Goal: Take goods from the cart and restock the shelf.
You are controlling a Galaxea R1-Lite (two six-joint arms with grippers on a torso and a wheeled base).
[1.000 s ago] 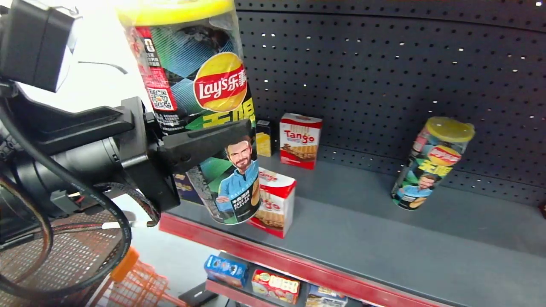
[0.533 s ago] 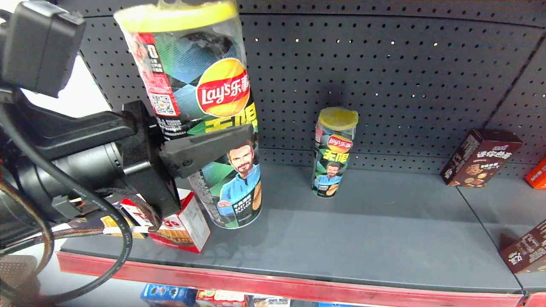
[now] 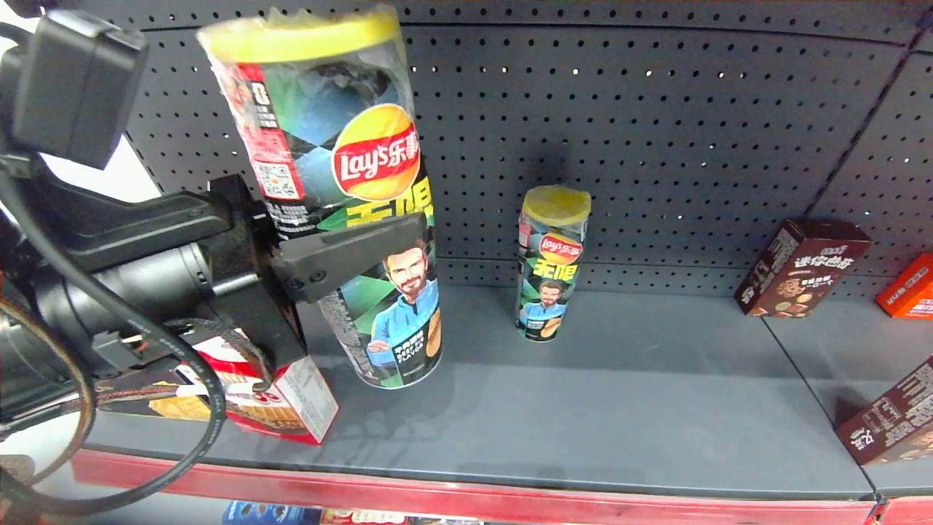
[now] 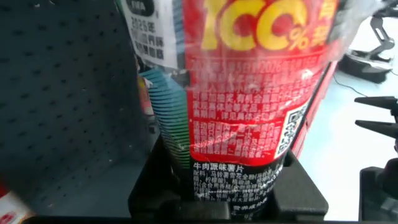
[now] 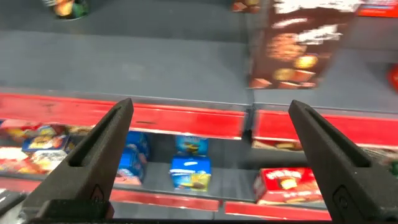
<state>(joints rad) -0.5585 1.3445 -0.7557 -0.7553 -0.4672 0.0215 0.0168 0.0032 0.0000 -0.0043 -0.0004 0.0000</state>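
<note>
- Head view: the left arm comes in from the left at about mid-shelf height, its wrist lying roughly level and a black cable looping beneath it.
- The left gripper (image 3: 346,251) is clamped round the middle of a tall chip can (image 3: 342,146), with one black finger (image 3: 350,248) lying across the front of the can and the other hidden behind it.
- This held chip can has a yellow lid, a red-and-yellow logo, green, blue and black diamonds, and a man in a blue shirt near the base. It tilts, its lid leaning toward the robot's left.
- Its base hangs over the front left part of the grey shelf board (image 3: 619,408); whether it touches the board I cannot tell.
- A second chip can (image 3: 550,266) of the same design stands upright against the pegboard back (image 3: 656,146), well apart from the held one.
- A red-and-white wafer box (image 3: 291,397) lies just beside the held can's base, partly behind the arm.
- Two brown boxes (image 3: 802,266) (image 3: 885,423) and an orange box (image 3: 907,288) sit at the right.
- Left wrist view: the held can rises from the black gripper body, showing a red panel with yellow figures and a square code.
- Right wrist view: the right gripper (image 5: 211,149) is spread wide and holds nothing, poised before the red shelf edge (image 5: 186,118).
- Blue packs (image 5: 189,171) and a red pack (image 5: 289,183) lie on the lower shelf.
</note>
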